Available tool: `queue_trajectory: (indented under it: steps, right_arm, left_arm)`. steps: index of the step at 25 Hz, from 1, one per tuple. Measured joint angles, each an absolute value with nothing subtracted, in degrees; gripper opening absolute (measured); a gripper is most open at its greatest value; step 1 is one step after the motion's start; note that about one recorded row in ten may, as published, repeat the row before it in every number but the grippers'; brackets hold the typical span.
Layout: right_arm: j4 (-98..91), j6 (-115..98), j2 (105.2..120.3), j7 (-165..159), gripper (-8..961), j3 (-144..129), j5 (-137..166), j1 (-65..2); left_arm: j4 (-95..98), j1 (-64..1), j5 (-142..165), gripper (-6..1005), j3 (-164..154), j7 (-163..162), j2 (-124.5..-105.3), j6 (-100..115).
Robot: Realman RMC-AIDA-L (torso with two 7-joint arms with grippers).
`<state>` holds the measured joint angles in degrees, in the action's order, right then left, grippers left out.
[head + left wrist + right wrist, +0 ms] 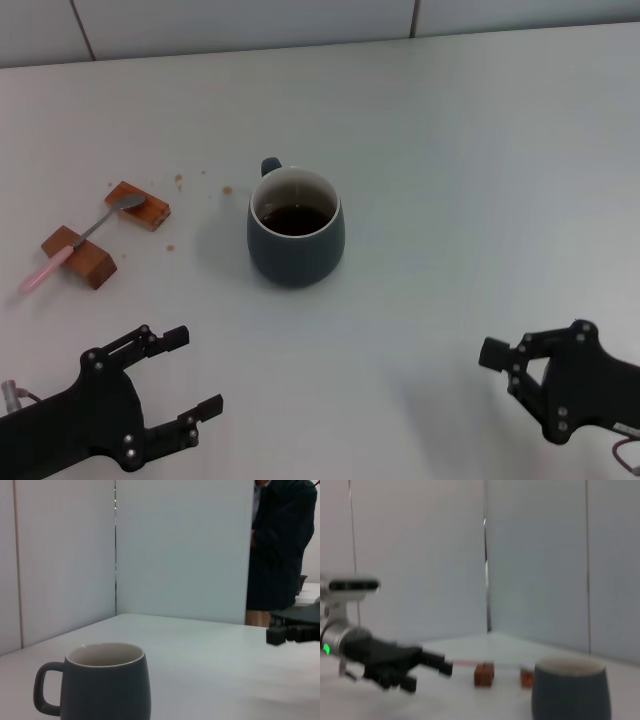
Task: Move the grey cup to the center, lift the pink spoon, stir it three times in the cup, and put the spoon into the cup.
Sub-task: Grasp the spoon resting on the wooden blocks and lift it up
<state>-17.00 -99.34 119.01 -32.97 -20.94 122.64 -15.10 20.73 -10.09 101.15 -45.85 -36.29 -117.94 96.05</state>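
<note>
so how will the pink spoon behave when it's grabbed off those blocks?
The slim pink-handled metal spoon looks stiff and probably light. It only bridges two brown wooden blocks, so a nudge may roll or knock it off. The thin handle leaves the open left claw plenty of margin.

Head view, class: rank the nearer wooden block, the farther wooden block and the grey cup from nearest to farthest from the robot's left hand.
From the left hand:
1. Nearer wooden block, far left, under the pink spoon's handle.
2. Grey cup, centre.
3. Farther wooden block, left, under the spoon's bowl.
</note>
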Motion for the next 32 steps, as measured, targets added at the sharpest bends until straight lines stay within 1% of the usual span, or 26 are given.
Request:
queue_trajectory:
  steps: [11, 16, 22, 25, 30, 32]
  right_arm:
    - [-17.2, -95.4, 119.0, -35.5, 32, -20.8, 130.1, -16.7]
    - [-17.5, -95.4, 119.0, -36.0, 150, -19.7, 129.7, -16.3]
    - [-17.5, -95.5, 119.0, -35.6, 378, -19.3, 129.6, -16.5]
    - [-17.5, -95.5, 119.0, -35.6, 621, -19.3, 129.6, -16.6]
    - [-17.5, -95.6, 119.0, -35.6, 705, -19.3, 129.6, -16.8]
    - [-17.5, -95.6, 119.0, -35.6, 705, -19.3, 129.6, -16.8]
  left_arm:
    - [20.7, -10.1, 101.2, 795, -46.1, -36.7, -117.95, 95.5]
    - [20.7, -10.1, 101.2, 795, -46.0, -36.8, -117.95, 95.4]
    - [20.7, -10.2, 101.2, 795, -45.9, -36.8, -117.95, 95.3]
    - [20.7, -10.2, 101.2, 795, -45.9, -36.8, -117.95, 95.2]
    - [20.7, -10.1, 101.2, 795, -45.9, -36.8, -117.95, 95.2]
    - [20.7, -10.1, 101.2, 795, -45.9, -36.8, -117.95, 95.2]
